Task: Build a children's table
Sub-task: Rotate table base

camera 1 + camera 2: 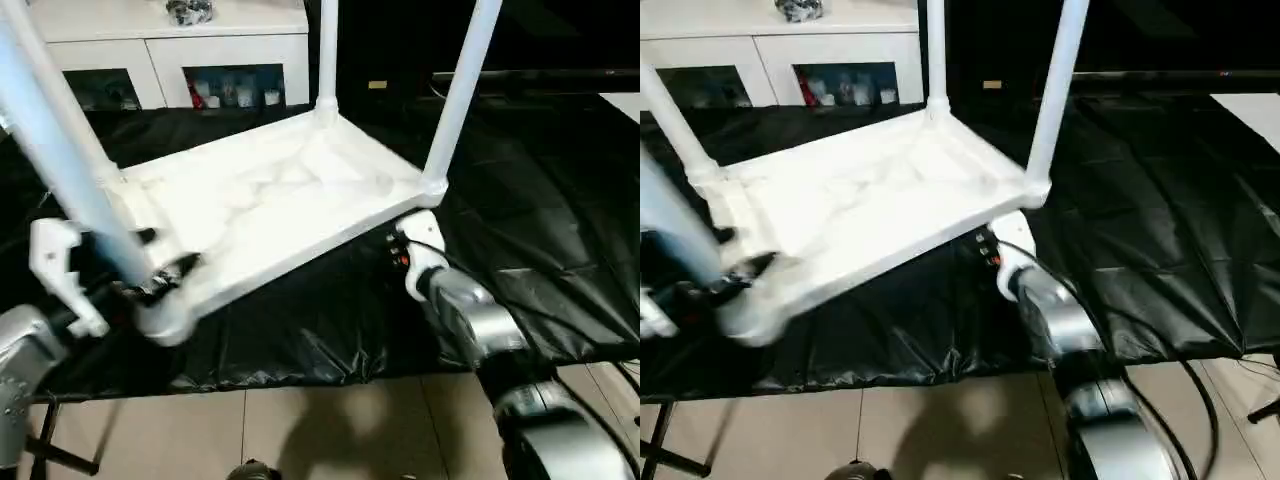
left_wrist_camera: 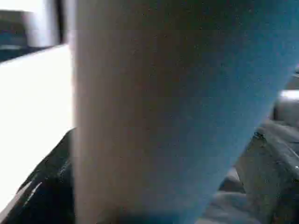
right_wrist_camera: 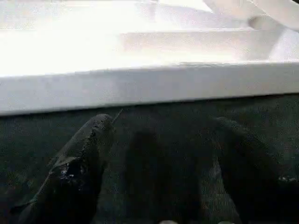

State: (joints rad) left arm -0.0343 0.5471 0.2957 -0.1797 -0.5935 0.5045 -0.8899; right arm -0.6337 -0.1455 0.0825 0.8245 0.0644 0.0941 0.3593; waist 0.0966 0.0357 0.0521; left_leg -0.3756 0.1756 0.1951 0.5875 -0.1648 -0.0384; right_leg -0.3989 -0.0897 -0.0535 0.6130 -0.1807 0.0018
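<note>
Left gripper (image 1: 150,275) at tabletop's (image 1: 270,200) near left corner, black fingers spread either side of near-left leg (image 1: 70,160) just above its socket; grip not discernible. Left forearm angles in from lower left. Right gripper (image 3: 159,163) wide, empty, just short of tabletop's near edge, right forearm reaching forward under near right corner. Tabletop upside down on black sheet (image 1: 540,220), four legs up.
</note>
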